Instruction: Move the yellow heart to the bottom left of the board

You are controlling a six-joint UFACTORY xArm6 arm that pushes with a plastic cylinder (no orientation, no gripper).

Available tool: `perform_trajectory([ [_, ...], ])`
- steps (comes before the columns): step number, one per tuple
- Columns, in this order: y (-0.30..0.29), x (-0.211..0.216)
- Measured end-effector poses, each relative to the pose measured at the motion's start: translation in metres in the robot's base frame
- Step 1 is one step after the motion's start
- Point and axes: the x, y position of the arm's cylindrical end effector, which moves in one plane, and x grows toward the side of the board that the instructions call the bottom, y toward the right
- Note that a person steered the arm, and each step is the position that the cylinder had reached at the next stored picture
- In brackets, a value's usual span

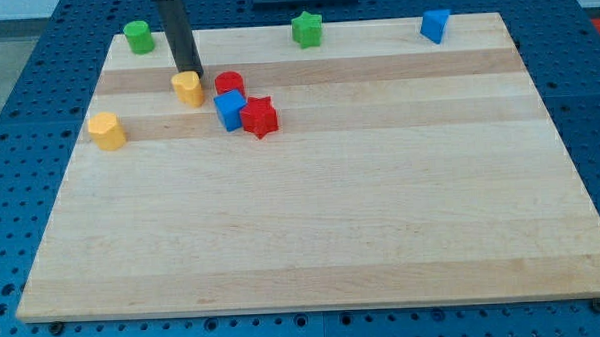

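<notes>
tool tip (194, 73) just behind yellow heart (188, 88), blue cube (230, 110) to its right, touching red star (260, 117)

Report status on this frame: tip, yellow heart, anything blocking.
My tip at the yellow heart's top edge. Heart upper left, far from bottom-left corner. Yellow block lower left, near the path.

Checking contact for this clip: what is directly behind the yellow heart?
My tip stands just behind the yellow heart, toward the view's top. The rod hides the board behind it; actual contact cannot be judged.

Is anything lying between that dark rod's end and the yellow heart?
Nothing: in the camera view my tip sits right at the top edge of the yellow heart-shaped block.
</notes>
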Motion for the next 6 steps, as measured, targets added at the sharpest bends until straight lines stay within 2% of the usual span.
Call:
perform_trajectory([
  [6,0.001,0.202],
])
